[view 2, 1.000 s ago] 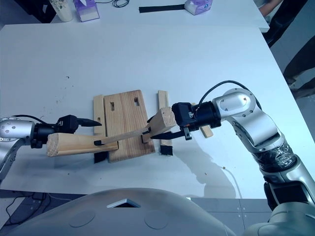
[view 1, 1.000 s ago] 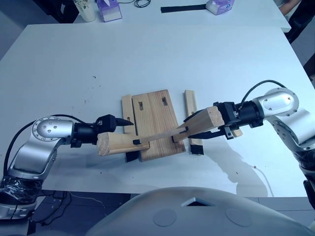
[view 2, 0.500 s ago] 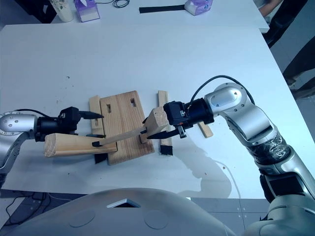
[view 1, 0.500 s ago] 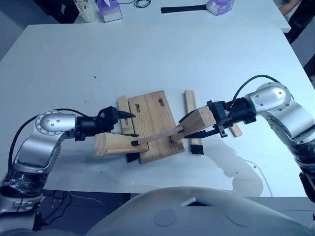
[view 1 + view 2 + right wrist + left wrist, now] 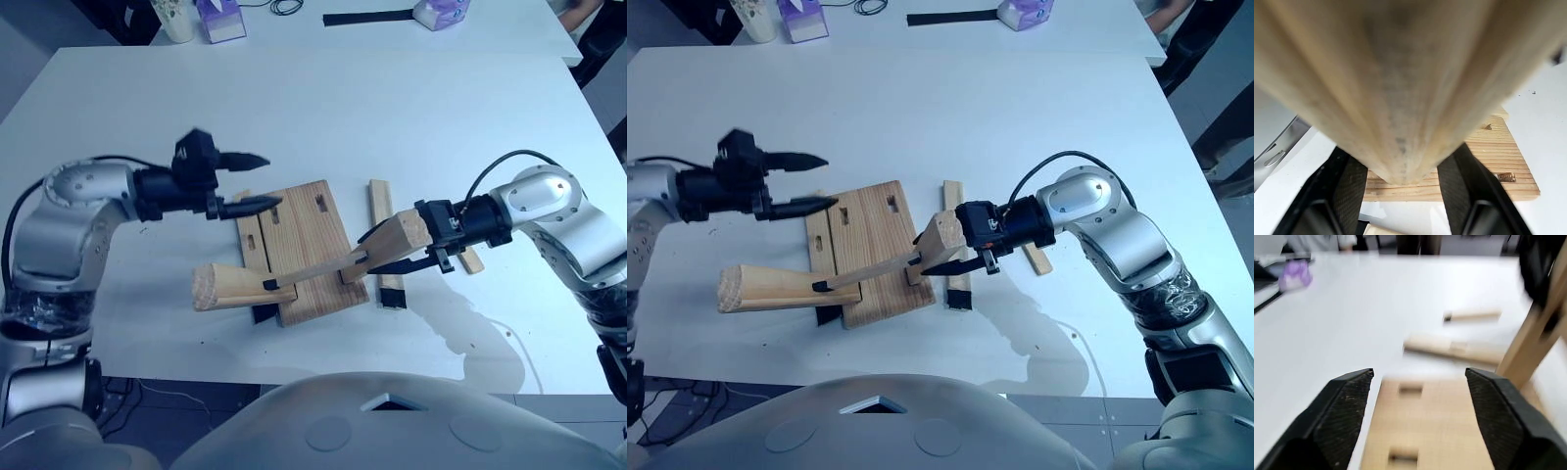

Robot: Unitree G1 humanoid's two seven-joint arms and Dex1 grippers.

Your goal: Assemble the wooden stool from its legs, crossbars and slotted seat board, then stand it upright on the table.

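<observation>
Pinching one leg (image 5: 404, 235) in the right hand (image 5: 384, 257), standing in a slot of the seat board, with a crossbar (image 5: 313, 271) joining it to a second leg (image 5: 230, 284) (standing in the front left slot of the seat board (image 5: 309, 230)). Hovering the left hand (image 5: 269, 180), fingers spread and gripping nothing, over the board's left edge.

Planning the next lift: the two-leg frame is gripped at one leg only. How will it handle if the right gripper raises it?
Probably stiff: it looks like solid wood. Likely end-heavy, since the right gripper clamps the near leg and the far leg is held only by its slot in the seat board. The thin crossbar could twist or pull out.
</observation>
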